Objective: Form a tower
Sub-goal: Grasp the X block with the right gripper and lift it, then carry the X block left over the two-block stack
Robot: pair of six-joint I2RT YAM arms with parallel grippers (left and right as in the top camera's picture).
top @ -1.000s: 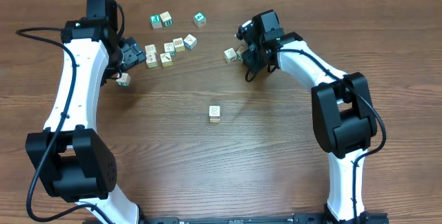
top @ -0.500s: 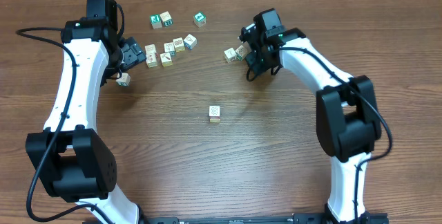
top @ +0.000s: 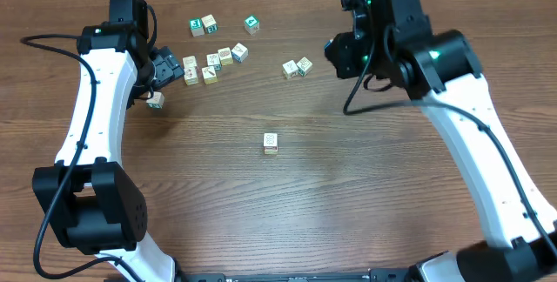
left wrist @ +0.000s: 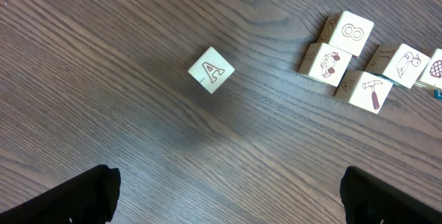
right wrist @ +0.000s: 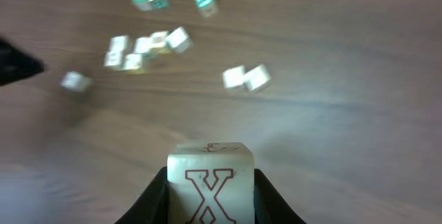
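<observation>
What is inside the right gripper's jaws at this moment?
A cream cube with a reddish X on its facing side, clamped by the right gripper. Its lower part runs off the wrist view; from overhead, the gripper body hides it.

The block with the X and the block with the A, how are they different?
The X block is squeezed in the right pincer, up off the table. The A block lies loose on the table with nothing touching it. The X faces the right wrist camera straight, while the A sits turned at a slant. Both are cream wooden cubes with a reddish-brown letter.
</observation>
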